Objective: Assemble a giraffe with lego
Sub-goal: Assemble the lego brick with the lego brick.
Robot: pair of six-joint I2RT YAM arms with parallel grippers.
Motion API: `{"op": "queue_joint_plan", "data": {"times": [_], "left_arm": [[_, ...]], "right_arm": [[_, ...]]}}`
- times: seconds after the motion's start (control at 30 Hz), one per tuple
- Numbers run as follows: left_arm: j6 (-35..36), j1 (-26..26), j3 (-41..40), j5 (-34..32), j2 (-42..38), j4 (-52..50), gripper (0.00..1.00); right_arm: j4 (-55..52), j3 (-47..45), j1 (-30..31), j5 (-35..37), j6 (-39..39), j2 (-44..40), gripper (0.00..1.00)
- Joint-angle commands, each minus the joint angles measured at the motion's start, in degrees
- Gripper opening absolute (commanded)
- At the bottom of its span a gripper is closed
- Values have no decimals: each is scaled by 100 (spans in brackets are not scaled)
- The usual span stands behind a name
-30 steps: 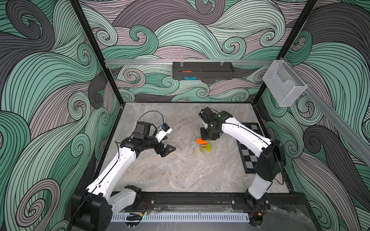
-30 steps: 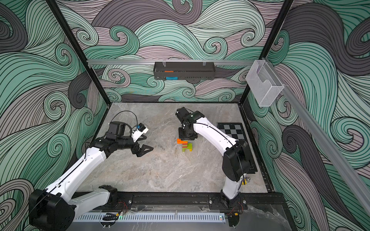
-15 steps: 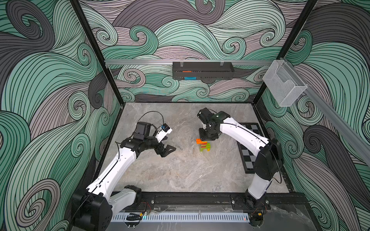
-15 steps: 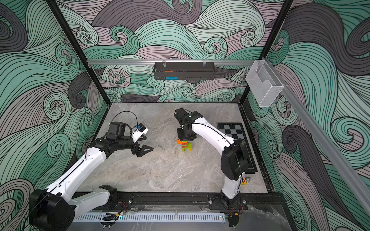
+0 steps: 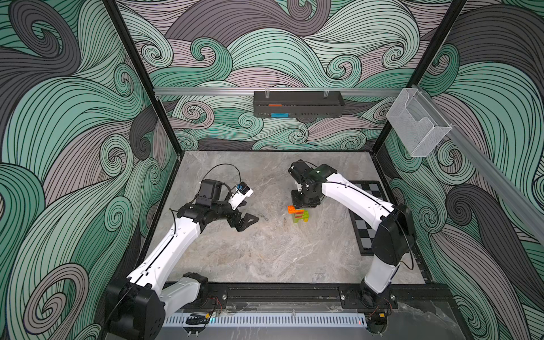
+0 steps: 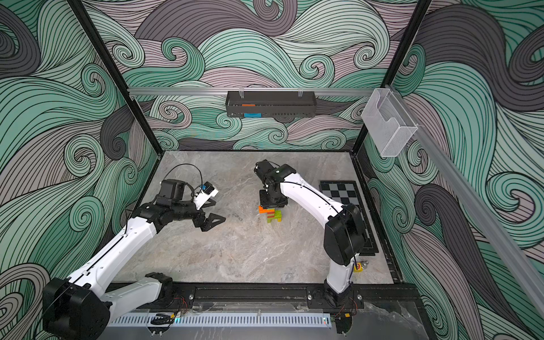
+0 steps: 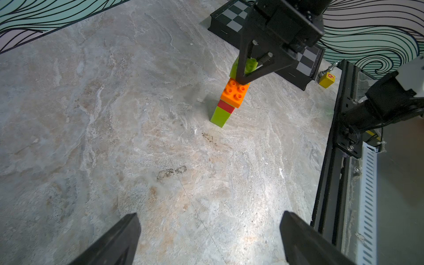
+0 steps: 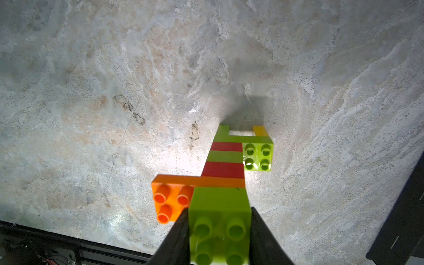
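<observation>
Since a second ago the right arm [image 5: 353,203] has swung its wrist slightly toward the left of the frame in both top views, while the left arm [image 5: 176,244] has kept its pose. The giraffe [image 5: 299,216] stands upright on the grey marbled desk [image 5: 265,259], a little right of centre in both top views and just left of the checkered board [image 5: 363,235]. The right pincer [image 8: 219,212] comes straight down onto it. In the right wrist view its two dark fingers [image 8: 176,231] lie flush against opposite sides of the topmost lime green brick [image 8: 219,199], easing open. That brick sits on the orange head brick [image 8: 171,199], which juts out to one side. Below it the neck runs red, lime, red down to the lime body, whose four bare studs show beside the neck. One lime leg and one yellow leg [image 8: 259,130] rest on the desk. The left pincer [image 7: 210,216] hovers at the left of the desk in the top views, well apart from the giraffe, its jaws spread wide and empty. Its wrist view looks across bare desk at the figure in the upper middle of the frame. A yellow cube [image 7: 327,79] with a red 9 lies near the board at the upper right of that view.
</observation>
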Motion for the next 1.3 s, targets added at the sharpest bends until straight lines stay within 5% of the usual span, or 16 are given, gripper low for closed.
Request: {"op": "queue_joint_plan", "data": {"times": [0.0,0.53,0.73,1.27], "left_arm": [[82,-44,-16,83,-64,45,99],[99,-44,-14,69,-11,53,99],[99,-44,-15,69,6,53,99],[117,-42,-47,58,-20,62,99]], "right_arm": [[-195,175,18,8,-104,115,41],[-382,452,-38,-80,-421,63,46],[-382,439,-36,-28,-432,53,40],[-609,905,-36,155,-529,180,55]]}}
